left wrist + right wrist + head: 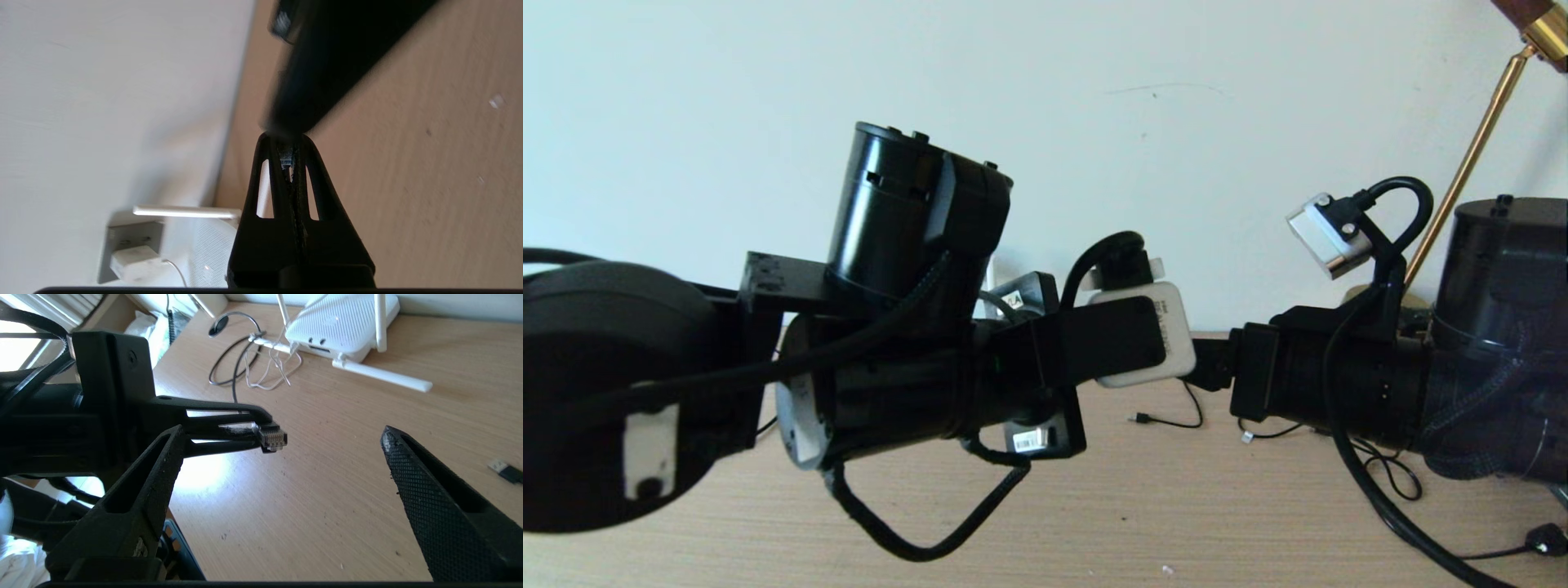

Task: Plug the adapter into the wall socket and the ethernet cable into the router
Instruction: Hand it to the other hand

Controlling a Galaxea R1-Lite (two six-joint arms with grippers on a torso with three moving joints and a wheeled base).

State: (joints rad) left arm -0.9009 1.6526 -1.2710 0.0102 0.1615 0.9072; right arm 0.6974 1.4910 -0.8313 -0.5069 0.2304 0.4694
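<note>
My left gripper (1156, 343) reaches in from the left and is shut on the ethernet cable just behind its small clear-fronted connector (273, 437), held above the wooden table (327, 506). In its own wrist view the fingers (267, 171) are pressed together on the plug. My right gripper (282, 435) faces it from the right, open, its fingers either side of the connector without touching. The white router (343, 322) lies flat by the wall with dark ports on its near edge. The white adapter (135, 261) sits in the grey wall socket (122, 237) beside the router (204, 253).
White cord and black cable (229, 363) lie coiled on the table in front of the router. A loose USB plug (504, 471) and thin black cords (1388, 474) lie at the right. A brass lamp stem (1470, 163) stands at the far right. A router antenna (384, 375) lies flat.
</note>
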